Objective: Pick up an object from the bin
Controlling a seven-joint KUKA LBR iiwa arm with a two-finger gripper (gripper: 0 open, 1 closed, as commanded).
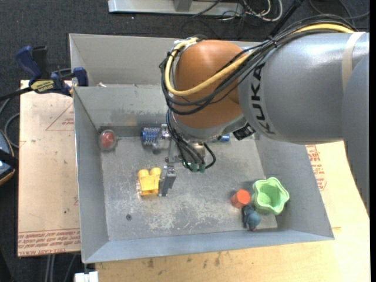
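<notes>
My gripper [168, 183] reaches down under the orange wrist cover to the bin floor left of the middle. Its tip is right beside the right side of a yellow toy block [148, 182], which lies flat on the floor. Whether the tip touches the block cannot be made out. A small blue ridged piece [151, 135] lies just behind, near the back wall and partly under the wrist.
A red ball [107, 138] rests at the back left. At the front right corner a green wavy-edged cup [271, 195], an orange-red round piece [239, 199] and a dark blue-grey lump [251, 218] lie close together. The arm covers the bin's back right.
</notes>
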